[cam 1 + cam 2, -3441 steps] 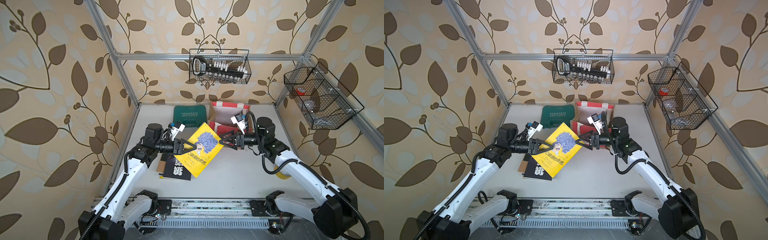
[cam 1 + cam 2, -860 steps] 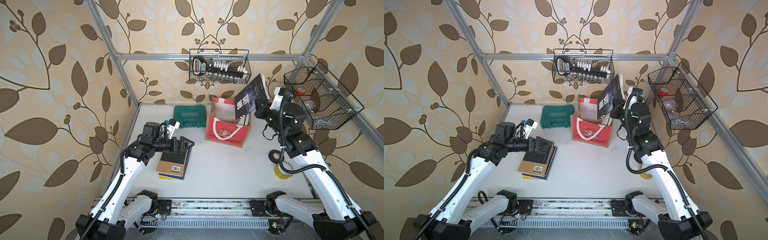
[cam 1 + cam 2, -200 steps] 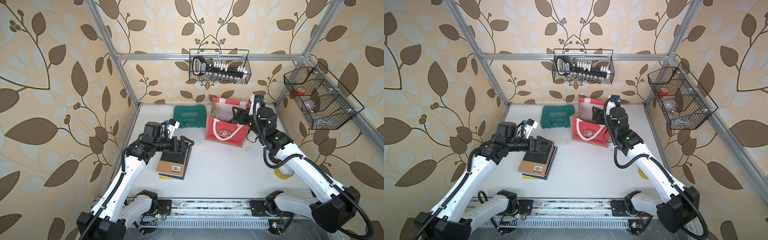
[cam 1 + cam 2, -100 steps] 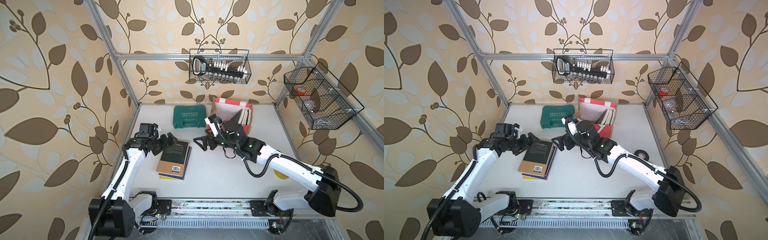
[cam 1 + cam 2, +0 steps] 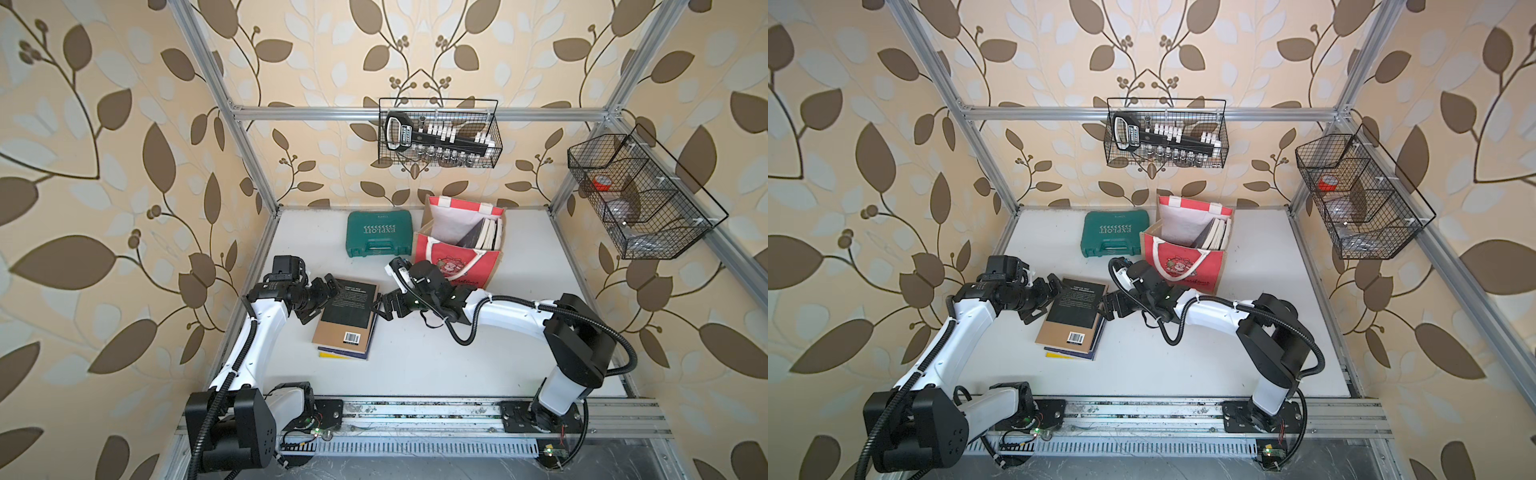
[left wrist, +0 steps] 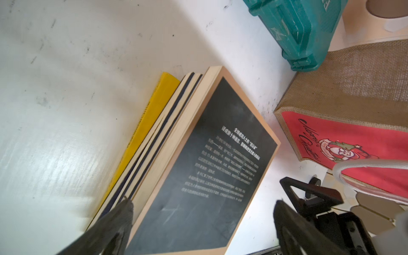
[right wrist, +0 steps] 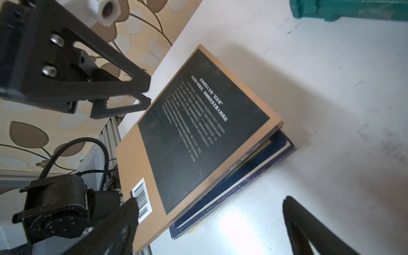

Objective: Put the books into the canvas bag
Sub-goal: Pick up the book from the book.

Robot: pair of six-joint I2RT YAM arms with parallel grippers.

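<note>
White bench [image 5: 457, 365], leaf-papered walls: the right claw [image 5: 380, 308], at the bag [image 5: 478, 270] a second ago, has swung down beside the stack of books [image 5: 349, 316], spread and empty, so another book is delivered and the next pick begins. Opposite it, the left claw [image 5: 320, 303] is spread too. The top book lies flat, back cover up, long axis front-to-back, barcode end nearest the front rail.

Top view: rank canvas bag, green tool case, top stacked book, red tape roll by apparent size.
1. canvas bag
2. top stacked book and green tool case, too alike to rank
3. red tape roll
</note>
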